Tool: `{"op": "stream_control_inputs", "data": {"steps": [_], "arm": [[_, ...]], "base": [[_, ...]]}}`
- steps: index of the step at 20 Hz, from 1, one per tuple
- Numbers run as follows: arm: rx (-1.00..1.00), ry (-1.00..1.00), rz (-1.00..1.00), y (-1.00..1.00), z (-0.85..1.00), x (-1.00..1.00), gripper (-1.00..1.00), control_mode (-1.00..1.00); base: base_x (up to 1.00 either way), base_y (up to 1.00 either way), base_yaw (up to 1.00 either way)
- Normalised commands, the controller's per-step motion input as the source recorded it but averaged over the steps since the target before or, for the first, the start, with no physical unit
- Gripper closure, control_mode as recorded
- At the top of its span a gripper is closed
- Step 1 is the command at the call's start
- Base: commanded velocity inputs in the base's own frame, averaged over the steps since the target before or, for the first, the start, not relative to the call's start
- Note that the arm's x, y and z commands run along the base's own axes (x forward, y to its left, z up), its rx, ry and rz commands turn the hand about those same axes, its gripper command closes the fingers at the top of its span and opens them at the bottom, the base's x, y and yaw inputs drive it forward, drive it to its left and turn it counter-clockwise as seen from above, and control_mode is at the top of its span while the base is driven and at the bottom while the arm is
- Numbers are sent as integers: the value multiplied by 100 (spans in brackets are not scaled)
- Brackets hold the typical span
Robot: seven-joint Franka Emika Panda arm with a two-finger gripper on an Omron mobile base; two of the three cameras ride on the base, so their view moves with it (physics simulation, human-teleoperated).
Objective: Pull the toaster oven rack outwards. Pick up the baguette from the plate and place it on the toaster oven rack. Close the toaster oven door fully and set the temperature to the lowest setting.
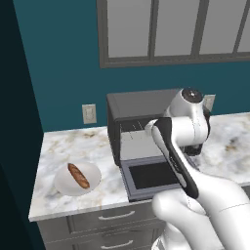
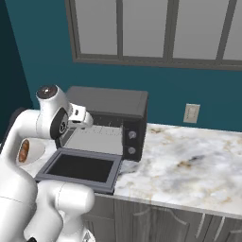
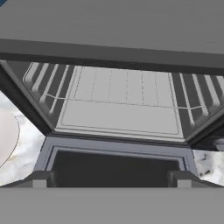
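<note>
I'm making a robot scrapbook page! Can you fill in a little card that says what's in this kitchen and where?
toaster oven: dark, on the marble counter, below the window
toaster oven door: dropped open, lying flat toward the robot
toaster oven rack: light grey, inside the oven
baguette: lying on the plate
plate: white, on the counter to the oven's left
end effector: open, empty, facing the oven mouth above the door
knobs: on the oven's right panel
</note>
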Motion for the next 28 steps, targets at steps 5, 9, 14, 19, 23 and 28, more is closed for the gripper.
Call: {"op": "stream_control_inputs", "data": {"steps": [5, 9, 14, 19, 23, 28], "arm": [[0, -21, -2, 0, -20, 0, -100, -100], [0, -19, -2, 0, -16, 0, -100, -100], [0, -17, -2, 0, -7, 0, -100, -100], [2, -11, -1, -2, -14, 0, -100, -100], [2, -7, 0, 0, -13, 1, -100, -100], [0, -8, -1, 0, -17, 2, -100, -100]], "base": [[0, 0, 0], [0, 0, 0], [0, 0, 0], [0, 0, 0], [0, 0, 0], [0, 0, 0]]}}
